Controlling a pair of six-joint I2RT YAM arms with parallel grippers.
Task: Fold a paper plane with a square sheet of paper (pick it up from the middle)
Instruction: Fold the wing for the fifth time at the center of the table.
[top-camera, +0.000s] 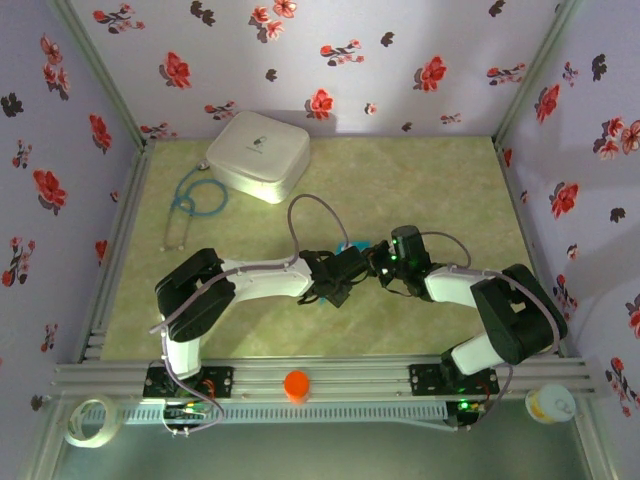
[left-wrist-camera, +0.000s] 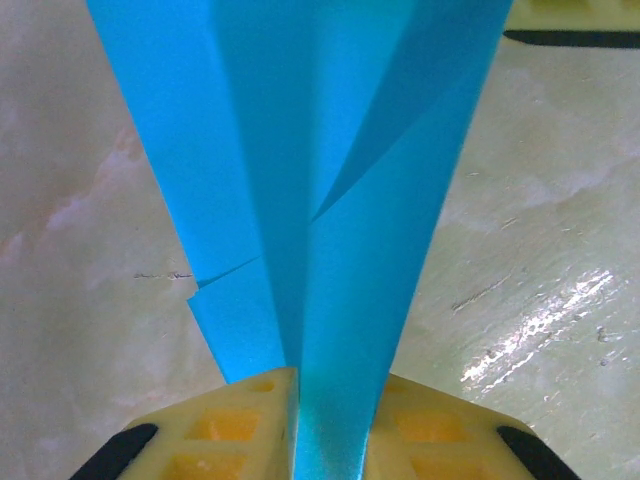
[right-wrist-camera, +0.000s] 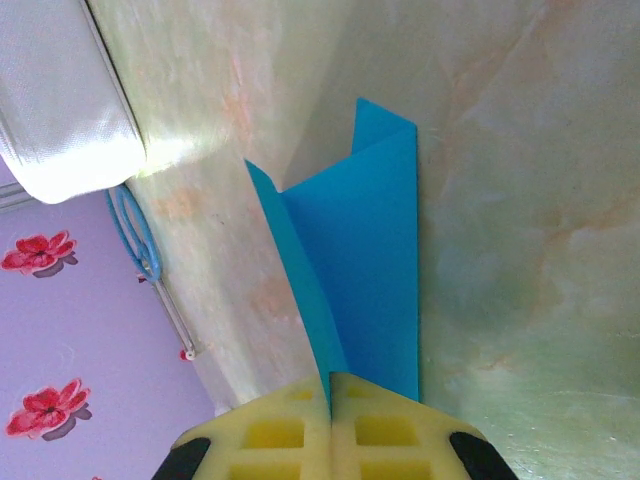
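Left wrist, left claw (left-wrist-camera: 331, 412) part open around creased, pointed paper plane (left-wrist-camera: 320, 150), right claw (right-wrist-camera: 331, 388) clamping its thin edge

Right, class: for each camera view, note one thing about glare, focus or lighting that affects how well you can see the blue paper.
Top external: even light but soft overall, the blue paper a barely visible sliver. Left wrist: the paper's creases read clearly, with a bright glare patch on the table to its right. Right wrist: paper edges crisp, the white box washed out and blurred.
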